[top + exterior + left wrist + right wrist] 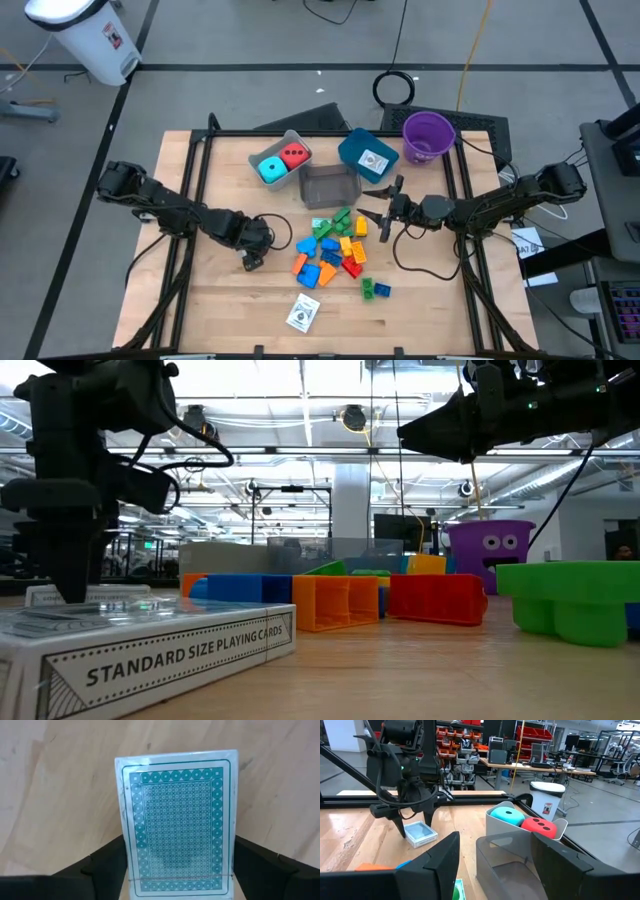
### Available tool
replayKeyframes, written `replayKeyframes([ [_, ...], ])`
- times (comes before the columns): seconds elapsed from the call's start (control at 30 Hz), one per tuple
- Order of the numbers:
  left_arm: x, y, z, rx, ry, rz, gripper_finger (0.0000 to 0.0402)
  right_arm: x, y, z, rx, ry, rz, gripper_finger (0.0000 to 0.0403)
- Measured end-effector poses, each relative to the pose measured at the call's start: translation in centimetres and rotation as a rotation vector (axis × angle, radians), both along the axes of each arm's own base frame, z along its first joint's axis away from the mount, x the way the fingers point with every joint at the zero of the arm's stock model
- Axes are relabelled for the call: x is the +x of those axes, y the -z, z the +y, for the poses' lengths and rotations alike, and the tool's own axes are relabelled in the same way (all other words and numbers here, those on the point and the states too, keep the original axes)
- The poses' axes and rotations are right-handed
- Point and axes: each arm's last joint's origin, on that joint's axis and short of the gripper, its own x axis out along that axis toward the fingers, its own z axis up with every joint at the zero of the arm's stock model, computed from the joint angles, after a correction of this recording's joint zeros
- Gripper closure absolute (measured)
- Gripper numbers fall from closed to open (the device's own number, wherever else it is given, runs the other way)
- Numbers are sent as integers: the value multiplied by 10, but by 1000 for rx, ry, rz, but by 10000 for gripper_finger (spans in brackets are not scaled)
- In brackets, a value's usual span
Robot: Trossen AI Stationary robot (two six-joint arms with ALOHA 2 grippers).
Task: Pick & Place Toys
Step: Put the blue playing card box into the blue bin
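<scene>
A card pack with a teal patterned back (177, 820) lies flat on the table, left of the brick pile. My left gripper (180, 870) points down over it, shut on it; it also shows in the high view (250, 260) and the right wrist view (415, 827). A heap of coloured bricks (335, 250) lies mid-table. Two more bricks (375, 290) lie nearer the front. A cyan cube (270, 170) and a red cube (294, 156) sit in the grey bin (283, 140). My right gripper (385, 215) hangs level and open, right of the heap, with nothing in it. My left gripper has one finger (107, 865) against each long side (128, 870) of the card pack, pinching it across its width near one short end. The fingers come from above, pointing down. The pack lies flat on the table, patterned back up.
A second card pack (303, 313) lies near the front edge. A dark bin (330, 185) stands behind the heap. At the back right are a teal bin (350, 150) holding a card and a purple cup (428, 135). Bare wood shows at the front left.
</scene>
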Motion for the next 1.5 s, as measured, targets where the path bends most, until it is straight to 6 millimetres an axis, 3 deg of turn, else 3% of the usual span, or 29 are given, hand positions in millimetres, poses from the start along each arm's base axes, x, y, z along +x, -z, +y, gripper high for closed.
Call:
replayKeyframes([
  [0.2, 18, -21, -5, -12, 86, -87, 96, 0, 0, 0, 0, 0, 0, 190],
  [0.3, 35, -44, -9, -4, 125, -179, 96, 0, 0, 0, 0, -13, 0, 190],
  [0.5, 70, -94, -22, -41, 208, -487, 96, 1, 0, 6, -10, -200, 3, 190],
  [0.67, 88, -115, -28, -269, 279, -726, 96, 3, 5, 19, -148, -289, 43, 190],
  [0.8, 102, -125, -21, -402, 275, -864, 96, 7, 10, 30, -286, -336, 40, 190],
  [0.97, 116, -130, -10, -511, 285, -962, 96, 14, 12, 36, -331, -334, -49, 190],
  [1.33, 146, -90, 8, -608, 283, -919, 96, 44, 15, 42, -365, -387, 2, 190],
  [1.5, 147, -88, 16, -608, 299, -909, 96, 47, 17, 43, -360, -389, 34, 192],
])
